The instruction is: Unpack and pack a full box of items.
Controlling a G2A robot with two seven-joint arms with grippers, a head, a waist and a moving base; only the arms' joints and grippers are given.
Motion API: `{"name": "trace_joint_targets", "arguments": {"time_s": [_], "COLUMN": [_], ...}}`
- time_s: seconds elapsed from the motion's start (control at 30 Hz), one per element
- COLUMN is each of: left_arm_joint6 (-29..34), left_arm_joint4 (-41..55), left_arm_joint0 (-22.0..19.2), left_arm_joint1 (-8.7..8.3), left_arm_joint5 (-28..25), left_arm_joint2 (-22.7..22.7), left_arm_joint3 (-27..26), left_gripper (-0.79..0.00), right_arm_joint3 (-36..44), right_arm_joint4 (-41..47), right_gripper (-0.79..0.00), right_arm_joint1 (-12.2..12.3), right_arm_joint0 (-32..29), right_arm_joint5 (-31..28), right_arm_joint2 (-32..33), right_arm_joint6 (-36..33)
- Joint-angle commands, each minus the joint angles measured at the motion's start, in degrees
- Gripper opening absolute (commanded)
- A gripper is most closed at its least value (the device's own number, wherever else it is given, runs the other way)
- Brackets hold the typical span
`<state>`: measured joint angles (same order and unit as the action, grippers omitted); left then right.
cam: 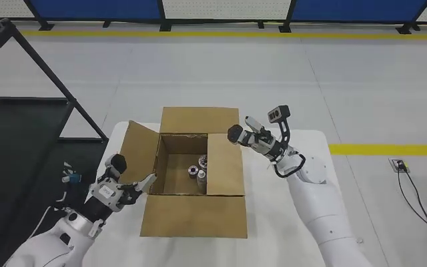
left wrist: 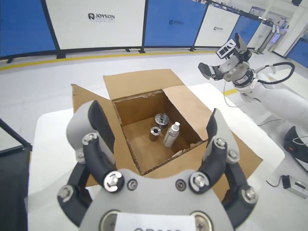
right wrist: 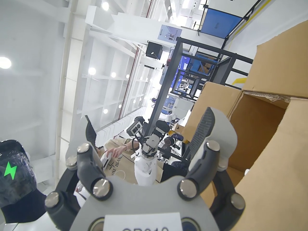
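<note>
A white table [cam: 280, 227] carries the open cardboard box [cam: 193, 217] at the middle of its far edge, three flaps folded out and the right one folded in over the opening, with a spray bottle [left wrist: 170, 135] and two metal parts [left wrist: 161, 119] standing on its floor. The left gripper [cam: 143, 183] hangs spread and empty by the left flap, and the right gripper [cam: 241, 128], also spread and empty, is above the right flap's far corner. Around the table lies pale grey floor [cam: 200, 67] with a yellow line [cam: 200, 33] before blue and white panels [cam: 93, 8].
</note>
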<state>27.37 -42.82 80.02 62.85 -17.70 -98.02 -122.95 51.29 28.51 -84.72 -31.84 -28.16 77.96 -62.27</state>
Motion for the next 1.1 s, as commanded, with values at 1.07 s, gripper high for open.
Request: {"name": "trace_joint_targets", "arguments": {"time_s": [1.07], "left_arm_joint6": [24.1], "left_arm_joint4": [23.5], "left_arm_joint0": [-26.8], "left_arm_joint1": [0.63], "left_arm_joint5": [11.9], "left_arm_joint2": [17.0], "left_arm_joint3": [25.7], "left_gripper": [0.0], "right_arm_joint3": [12.5], "right_arm_joint4": [2.0], "right_gripper": [0.0], "right_arm_joint1": [4.0], "right_arm_joint0": [-10.6], "right_arm_joint5": [-0.8], "right_arm_joint2": [4.4], "right_arm_joint6": [-10.6]}}
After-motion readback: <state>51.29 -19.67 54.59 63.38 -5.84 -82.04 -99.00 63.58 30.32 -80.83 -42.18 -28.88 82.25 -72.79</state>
